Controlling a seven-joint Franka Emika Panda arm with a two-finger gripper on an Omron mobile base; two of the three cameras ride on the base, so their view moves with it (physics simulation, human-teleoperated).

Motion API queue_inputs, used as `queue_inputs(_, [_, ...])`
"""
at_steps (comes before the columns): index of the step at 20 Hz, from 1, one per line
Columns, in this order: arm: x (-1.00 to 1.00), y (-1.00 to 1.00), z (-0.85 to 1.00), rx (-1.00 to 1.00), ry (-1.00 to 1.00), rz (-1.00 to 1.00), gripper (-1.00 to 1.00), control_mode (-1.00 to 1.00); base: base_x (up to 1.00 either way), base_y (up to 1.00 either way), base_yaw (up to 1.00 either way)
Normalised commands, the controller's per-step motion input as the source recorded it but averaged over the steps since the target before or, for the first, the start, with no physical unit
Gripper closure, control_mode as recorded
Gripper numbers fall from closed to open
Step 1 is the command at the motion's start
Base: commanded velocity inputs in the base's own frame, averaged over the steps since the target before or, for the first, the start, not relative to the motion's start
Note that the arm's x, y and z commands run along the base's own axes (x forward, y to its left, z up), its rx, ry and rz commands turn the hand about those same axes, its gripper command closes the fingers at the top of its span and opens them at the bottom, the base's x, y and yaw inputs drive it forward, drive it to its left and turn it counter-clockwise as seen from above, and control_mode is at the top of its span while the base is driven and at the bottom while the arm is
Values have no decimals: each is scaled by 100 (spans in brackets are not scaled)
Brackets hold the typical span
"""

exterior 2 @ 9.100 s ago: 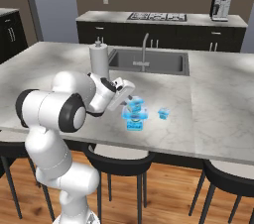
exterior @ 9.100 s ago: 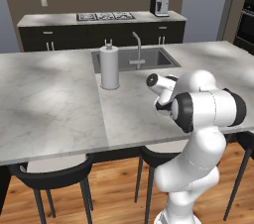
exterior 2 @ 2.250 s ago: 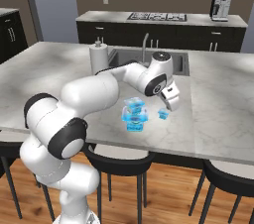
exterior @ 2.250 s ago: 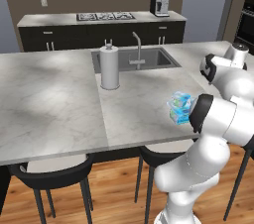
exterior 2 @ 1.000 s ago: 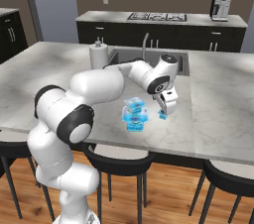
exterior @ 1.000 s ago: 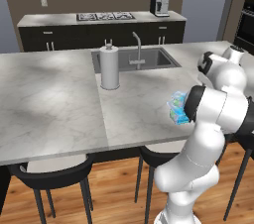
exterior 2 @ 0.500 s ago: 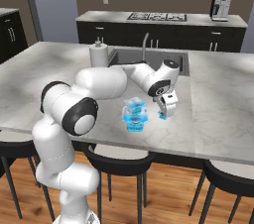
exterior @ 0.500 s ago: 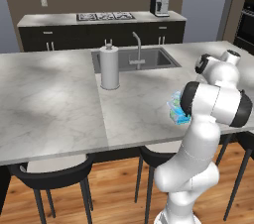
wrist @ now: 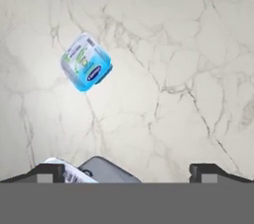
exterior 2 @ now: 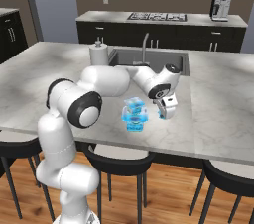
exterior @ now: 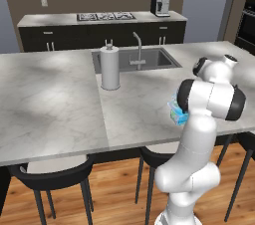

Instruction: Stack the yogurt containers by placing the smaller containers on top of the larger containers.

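The smaller container (wrist: pixel 85 63), a light-blue and white pack with green marks, lies alone on the marble counter (wrist: pixel 188 44). In the hand view it is ahead and to the left of my gripper (wrist: pixel 131 171). The gripper is open, looks straight down and has nothing between its fingertips (wrist: pixel 49 170). In the right base view the gripper (exterior 2: pixel 166 110) hangs just above the counter, right of the larger teal container (exterior 2: pixel 135 114), and covers most of the small pack. In the left base view my arm half hides the larger container (exterior: pixel 176 113).
A white paper-towel roll (exterior: pixel 110 67) stands beside the sink (exterior: pixel 149 58) with its faucet (exterior 2: pixel 145 44), behind the packs. The counter's front edge (exterior 2: pixel 149 143) runs close to the containers, and black stools (exterior: pixel 50 169) stand below it.
The hand has dropped a little toward the counter over the small pack, jaws open throughout. Both containers stay where they were.
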Motion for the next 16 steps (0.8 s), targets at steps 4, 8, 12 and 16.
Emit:
queue_inputs(4, [22,0,-23,4,0,0,-100,-100,0,0,0])
queue_inputs(8, [21,0,-24,4,0,0,-100,-100,0,0,0])
queue_inputs(12, [21,-1,-24,4,0,0,-100,-100,0,0,0])
queue_inputs(16, [25,-4,-21,6,0,0,-100,-100,0,0,0])
